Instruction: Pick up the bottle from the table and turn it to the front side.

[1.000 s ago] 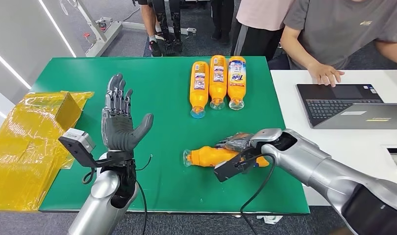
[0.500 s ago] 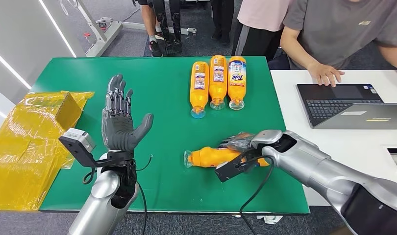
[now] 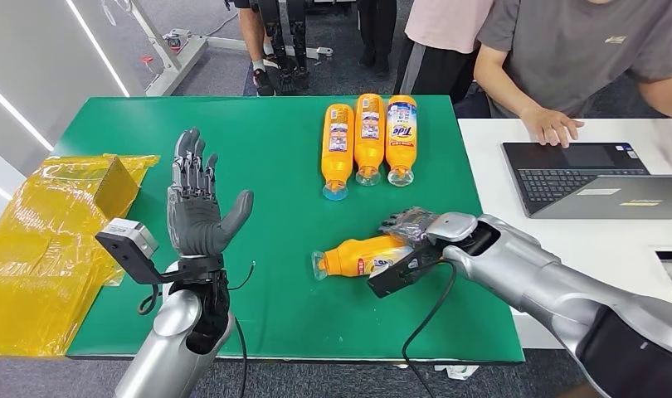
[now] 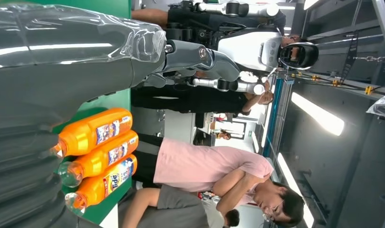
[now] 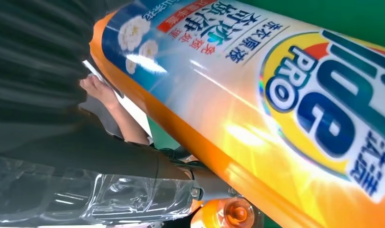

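An orange Tide bottle (image 3: 354, 255) lies on its side over the green table (image 3: 266, 166), cap end pointing left. My right hand (image 3: 412, 226) grips its body from the right side; part of a label shows beside the fingers. The right wrist view shows the bottle (image 5: 257, 109) up close with its blue-and-yellow front label facing the camera, beside my right hand (image 5: 33, 71). My left hand (image 3: 197, 209) is raised upright over the table's left part, palm open, fingers spread, holding nothing; the left hand (image 4: 48, 85) also appears in the left wrist view.
Three more orange bottles (image 3: 368, 141) lie side by side at the table's far edge, also seen as bottles (image 4: 98, 156). Yellow wrapped packages (image 3: 51, 232) sit at the left. A laptop (image 3: 581, 178) rests on the white table at the right, with people behind it.
My right hand has rolled the bottle a little, so a label now shows at its side. My left hand has drifted slightly left.
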